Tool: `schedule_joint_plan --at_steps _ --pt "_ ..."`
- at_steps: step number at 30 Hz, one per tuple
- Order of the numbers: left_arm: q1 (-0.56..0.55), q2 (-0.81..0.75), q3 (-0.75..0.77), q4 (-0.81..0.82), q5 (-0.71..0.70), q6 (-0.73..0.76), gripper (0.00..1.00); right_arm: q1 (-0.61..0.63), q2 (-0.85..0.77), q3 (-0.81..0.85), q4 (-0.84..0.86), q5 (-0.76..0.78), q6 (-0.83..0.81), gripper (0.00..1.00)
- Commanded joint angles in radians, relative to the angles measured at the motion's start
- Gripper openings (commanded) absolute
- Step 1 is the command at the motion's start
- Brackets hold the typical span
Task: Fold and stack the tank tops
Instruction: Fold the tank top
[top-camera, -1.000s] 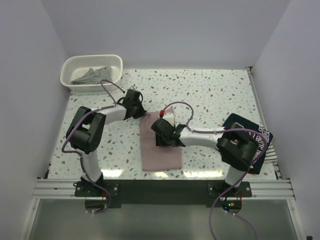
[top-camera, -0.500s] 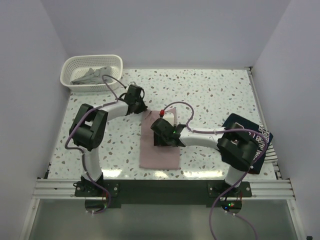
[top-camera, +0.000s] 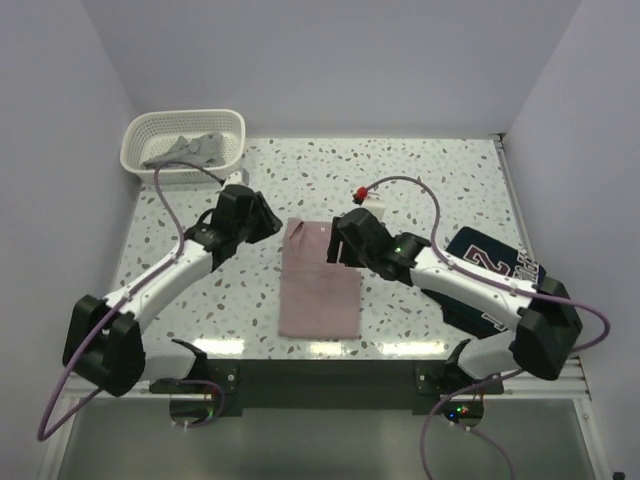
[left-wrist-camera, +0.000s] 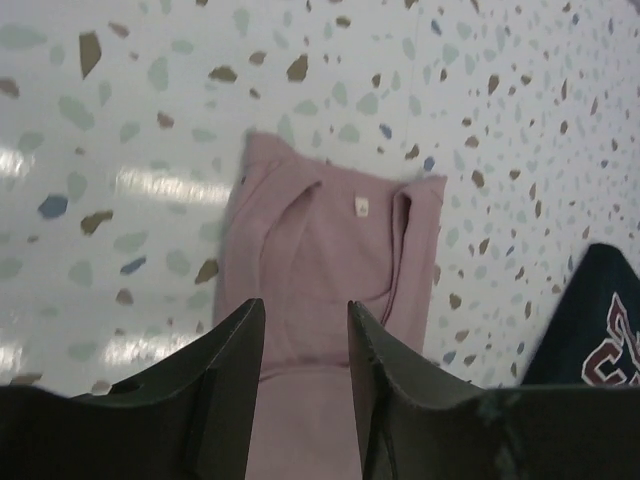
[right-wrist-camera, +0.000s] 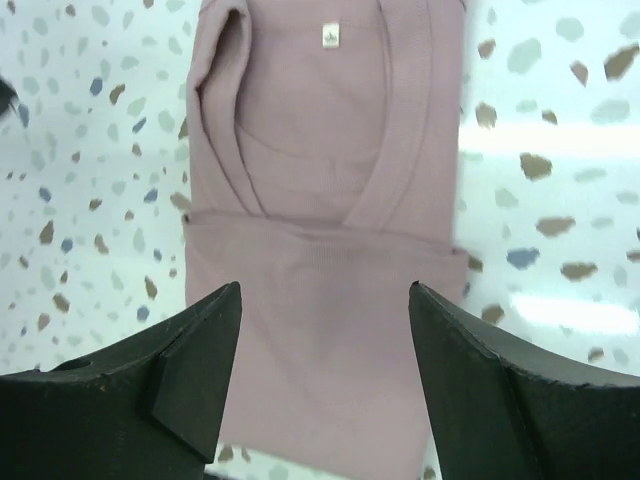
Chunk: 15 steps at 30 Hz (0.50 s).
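Near the front edge of the table (top-camera: 430, 190), midway along it, the pink top (top-camera: 318, 295) lies folded into a strip — long axis front to back. Left gripper (left-wrist-camera: 303, 325) and right gripper (right-wrist-camera: 325, 300) hover at its far end, jaws spread, empty — the right looks nearer.

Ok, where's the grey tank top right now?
In the top view, the grey tank top lies inside the white basket at the far-left corner of the table, well behind and left of the pink tank top.
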<state>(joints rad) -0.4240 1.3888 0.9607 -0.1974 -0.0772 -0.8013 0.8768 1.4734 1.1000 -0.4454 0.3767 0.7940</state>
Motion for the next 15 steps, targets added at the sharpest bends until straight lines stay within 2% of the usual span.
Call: schedule_joint_plan --at_steps 1,5,7,10,15 --pt "-0.057 -0.17 -0.147 -0.228 -0.045 -0.03 0.44 0.01 -0.176 -0.124 -0.085 -0.051 0.074 0.71" --pt "-0.143 -0.342 -0.301 -0.335 -0.017 -0.074 0.47 0.027 -0.342 -0.352 -0.064 -0.165 0.172 0.69" --pt "-0.194 -0.41 -0.342 -0.361 0.019 -0.111 0.47 0.071 -0.386 -0.403 -0.072 -0.18 0.23 0.68" --pt "-0.26 -0.453 -0.405 -0.419 0.071 -0.156 0.46 0.131 -0.432 -0.475 -0.069 -0.205 0.306 0.68" --pt "-0.305 -0.494 -0.471 -0.433 0.114 -0.194 0.46 0.18 -0.479 -0.594 0.016 -0.24 0.437 0.61"
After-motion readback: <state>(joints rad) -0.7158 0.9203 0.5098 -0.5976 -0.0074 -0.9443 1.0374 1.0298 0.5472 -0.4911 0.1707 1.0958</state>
